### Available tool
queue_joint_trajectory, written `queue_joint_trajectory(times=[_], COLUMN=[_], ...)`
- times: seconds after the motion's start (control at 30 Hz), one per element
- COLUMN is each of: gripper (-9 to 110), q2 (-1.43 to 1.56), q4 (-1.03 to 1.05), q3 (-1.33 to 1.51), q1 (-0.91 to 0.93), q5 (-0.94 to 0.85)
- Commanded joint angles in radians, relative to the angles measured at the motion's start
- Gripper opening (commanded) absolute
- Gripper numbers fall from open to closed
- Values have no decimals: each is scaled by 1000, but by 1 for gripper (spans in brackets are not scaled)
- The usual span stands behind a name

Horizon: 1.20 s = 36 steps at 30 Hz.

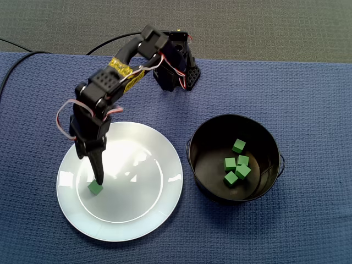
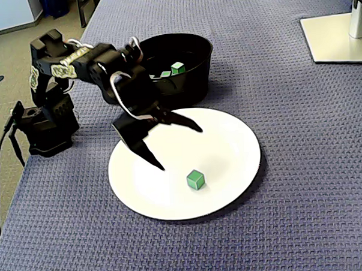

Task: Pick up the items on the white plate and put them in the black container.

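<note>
Near edge of the white plate (image 2: 241, 139), in a fixed view: one small green cube (image 2: 195, 179), plain matte faces, no markings, sitting flat and alone. Just beyond it hangs the end effector (image 2: 180, 148), black, spread wide w/ nothing btwn the tips; cube is not gripped. Arm (image 1: 118, 77) has a yellow tape label (image 1: 127, 77) w/ dark print, too small to read. Farther back, just beside the plate, is the black container (image 2: 196, 81), round, w/ five more green cubes (image 1: 238, 146) inside. All on a desk w/ blue woven cloth (image 1: 308, 231). Far right: a pale flat stand base (image 2: 339, 38).
</note>
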Motion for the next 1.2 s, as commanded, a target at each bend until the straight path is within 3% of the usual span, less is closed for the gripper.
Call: queue_joint_trajectory(times=[0.0,0.47,0.73,1.1,1.17], gripper=[43,42,30,0,0], q2=[-101,-380,-430,-469,-469], q4=[11,32,54,54,60], q3=[-147,-402,-440,-472,-474], q1=[-21,-29,-40,-41,-41], q5=[-38,-204,-198,-170,-149])
